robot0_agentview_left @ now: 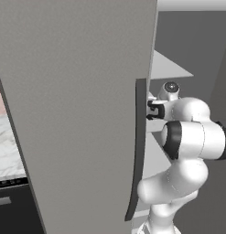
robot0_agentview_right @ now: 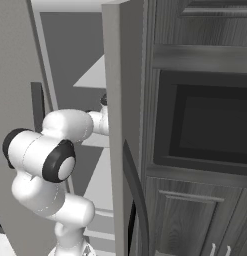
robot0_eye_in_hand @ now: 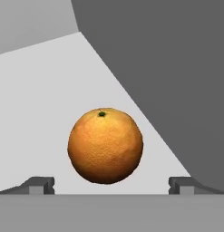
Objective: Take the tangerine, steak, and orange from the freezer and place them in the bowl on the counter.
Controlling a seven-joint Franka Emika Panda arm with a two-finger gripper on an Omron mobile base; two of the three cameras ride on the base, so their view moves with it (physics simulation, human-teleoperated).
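The orange (robot0_eye_in_hand: 105, 145), a round dimpled fruit with a small green stem spot, rests on a pale shelf (robot0_eye_in_hand: 45, 104) inside the freezer (robot0_agentview_right: 95, 75). My gripper (robot0_eye_in_hand: 111, 185) is open, its fingertips (robot0_eye_in_hand: 41, 183) standing wide apart on either side just short of the fruit. In the left base view the hand (robot0_agentview_left: 154, 110) reaches past the edge of the open grey freezer door (robot0_agentview_left: 78, 114) and its dark handle (robot0_agentview_left: 139, 146). The tangerine, the steak and the bowl are out of view. A strip of the marble counter (robot0_agentview_left: 7, 146) shows at the far left.
The freezer's dark grey inner wall (robot0_eye_in_hand: 177, 68) runs close along the right of the orange. Dark wood cabinets with a built-in oven (robot0_agentview_right: 210, 125) stand right of the freezer. A dark appliance front (robot0_agentview_left: 9, 205) sits under the counter.
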